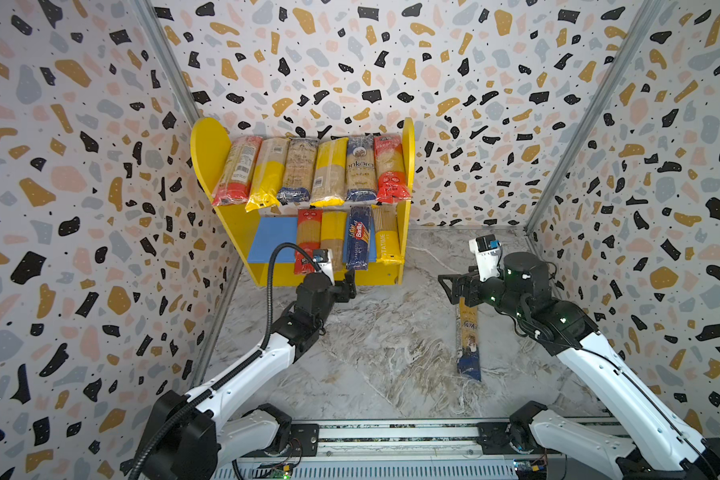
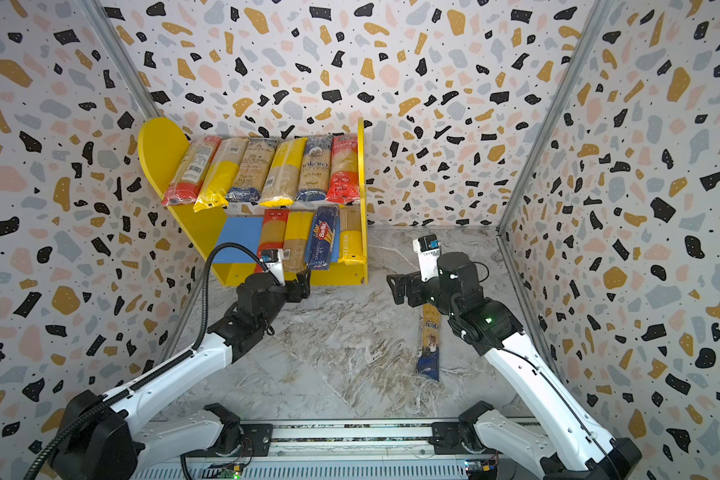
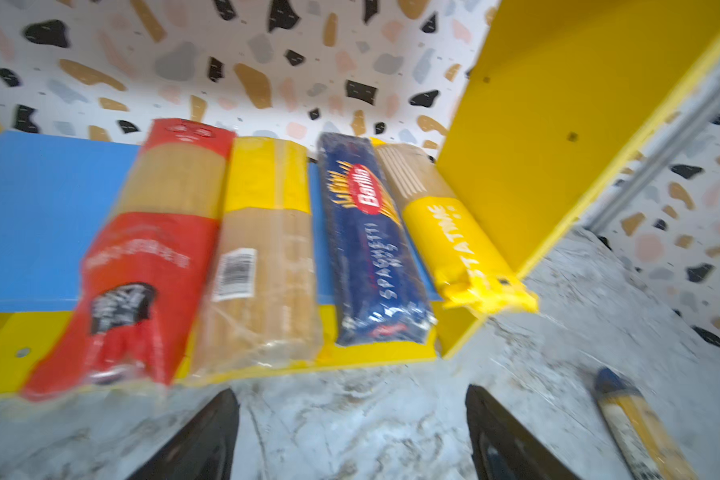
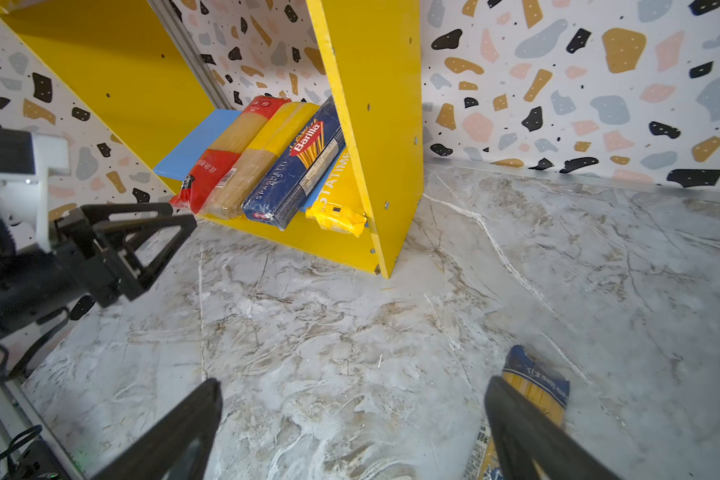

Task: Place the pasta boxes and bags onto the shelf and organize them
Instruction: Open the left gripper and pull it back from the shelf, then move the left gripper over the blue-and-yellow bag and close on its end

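Six packs (image 1: 329,172) shelf (image 1: 211,149) top | four below | loose pack (image 1: 469,336) | left gripper (image 3: 350,397), right gripper (image 4: 354,382) spread

Bright, even light is falling from above in both top views, washing the terrazzo walls (image 1: 433,62) pale and leaving only faint, soft shadows under the arms on the marble floor (image 1: 383,340). The wide lens is bowing the wall seams outward toward the left and right edges. The left wrist view is smearing with motion blur: print on the Barilla box (image 3: 371,249) and the red bag (image 3: 142,270) is reading soft, and sheen is showing on the crinkled wrap of the yellow-banded bag (image 3: 267,324). The right wrist view is looking crisper on the shelf (image 4: 375,124), while the fingers (image 4: 175,436) of the right gripper (image 4: 354,384), close to the lens, are blurring out of focus.
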